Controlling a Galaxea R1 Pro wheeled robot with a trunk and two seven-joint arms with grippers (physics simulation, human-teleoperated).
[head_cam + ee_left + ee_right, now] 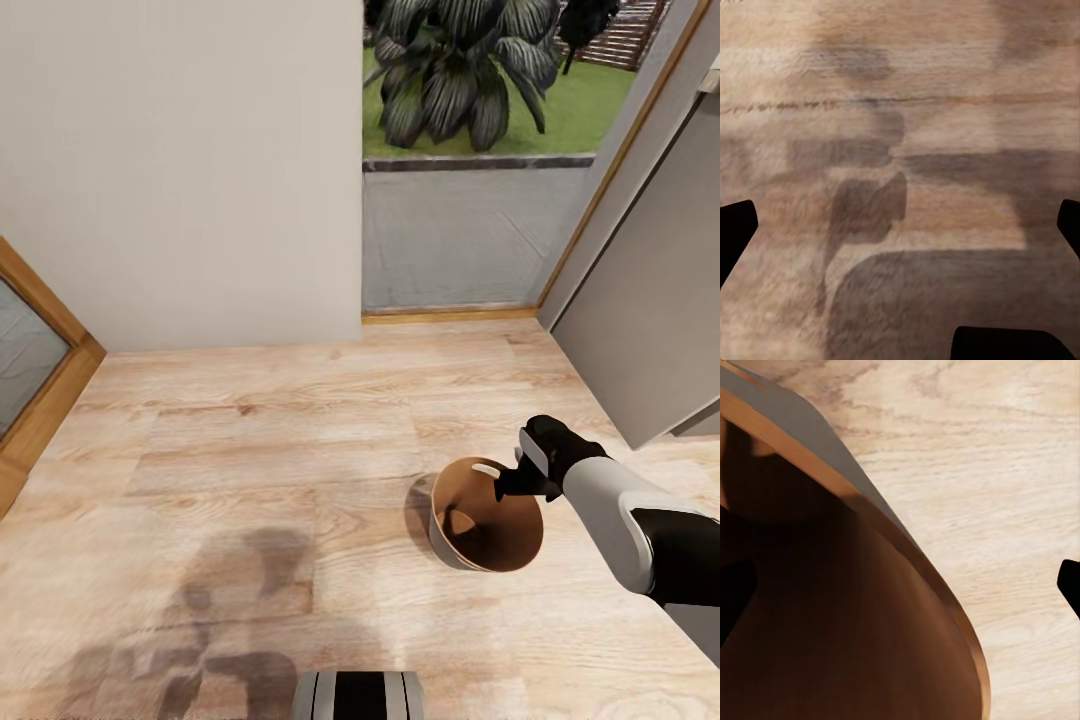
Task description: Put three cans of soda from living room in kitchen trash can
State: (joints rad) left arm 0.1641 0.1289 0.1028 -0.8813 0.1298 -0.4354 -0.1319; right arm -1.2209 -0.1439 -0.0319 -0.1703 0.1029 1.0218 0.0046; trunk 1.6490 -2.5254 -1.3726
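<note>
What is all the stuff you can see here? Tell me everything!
trash can: one, coppery-brown inside, pale outside, standing on the floor at the right; no cans visible inside it.
wood floor: one, light wood planks, across the room.
wall: one, pale cream, straight ahead.
glass pane: one, wood-trimmed, beyond the wall's edge.
garden plant: one, dark green leaves, outside on grass.
wood frame: one, brown, at the far left edge.
right arm: one, white and black, reaching toward the trash can.
right claw: one, black, over the trash can's rim, open.
left claw: one, black fingers apart, above the bare floor.
</note>
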